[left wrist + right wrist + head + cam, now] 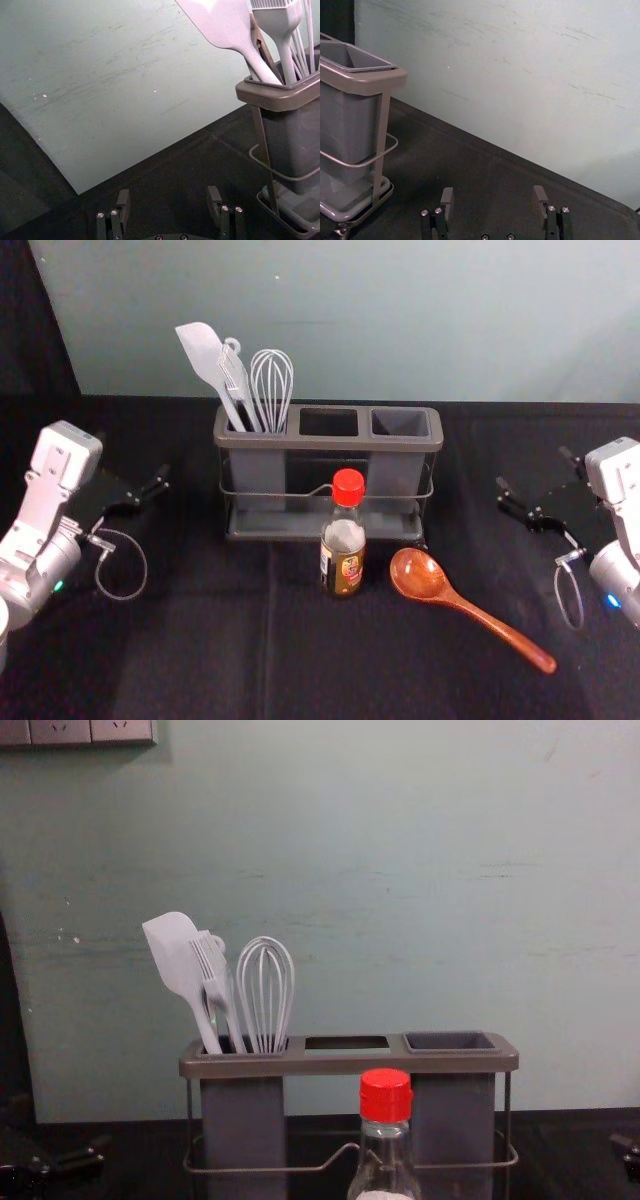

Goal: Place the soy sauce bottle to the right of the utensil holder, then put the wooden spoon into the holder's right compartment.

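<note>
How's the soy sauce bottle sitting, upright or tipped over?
Upright. The soy sauce bottle stands on the dark cloth in front of the utensil holder, its red cap at the top in head and chest views.

Looks like a lab or test station. White robot arm (pixel 45 510) at left edge, another robot arm (pixel 622 485) at right, black cloth (pixel 200 660) between. Scuffed grey-green wall (pixel 420 870) behind; wall sockets (pixel 62 731), chest view, upper left. Kitchenware on the cloth; exact room type unclear.
</note>
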Motion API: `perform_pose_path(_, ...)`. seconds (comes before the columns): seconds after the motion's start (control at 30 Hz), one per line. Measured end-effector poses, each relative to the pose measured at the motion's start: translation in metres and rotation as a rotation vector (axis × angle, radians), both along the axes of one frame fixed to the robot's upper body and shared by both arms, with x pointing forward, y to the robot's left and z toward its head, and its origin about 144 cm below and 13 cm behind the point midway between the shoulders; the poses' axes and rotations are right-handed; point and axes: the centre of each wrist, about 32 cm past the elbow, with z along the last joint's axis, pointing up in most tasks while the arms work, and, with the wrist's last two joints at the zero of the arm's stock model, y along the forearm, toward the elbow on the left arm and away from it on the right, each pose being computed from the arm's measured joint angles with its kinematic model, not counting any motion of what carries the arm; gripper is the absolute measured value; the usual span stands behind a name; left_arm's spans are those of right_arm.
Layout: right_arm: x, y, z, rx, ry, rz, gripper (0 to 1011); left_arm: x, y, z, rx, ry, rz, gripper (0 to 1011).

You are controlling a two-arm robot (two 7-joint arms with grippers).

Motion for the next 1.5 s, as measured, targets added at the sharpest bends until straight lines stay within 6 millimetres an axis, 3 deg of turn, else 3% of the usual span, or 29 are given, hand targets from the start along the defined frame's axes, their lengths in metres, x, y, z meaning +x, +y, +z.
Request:
perform_pose_path(0.77, -0.002, 0.0, 0.001, -0.008, -0.002, 0.003, 1004, 0.0, 0.0, 0.0, 0.0, 0.0, 0.0, 1005)
perform_pose_path(1.23, -0.05, 0.003, 0.013, -0.031, -0.002, 0.105, 1004, 0.0, 0.0, 0.0, 0.0, 0.0, 0.0, 1005)
perform_pose_path(1.5, -0.079, 0.008, 0.02, 0.043, 0.031, 0.239, 1004, 0.0, 0.0, 0.0, 0.0, 0.0, 0.0, 1005)
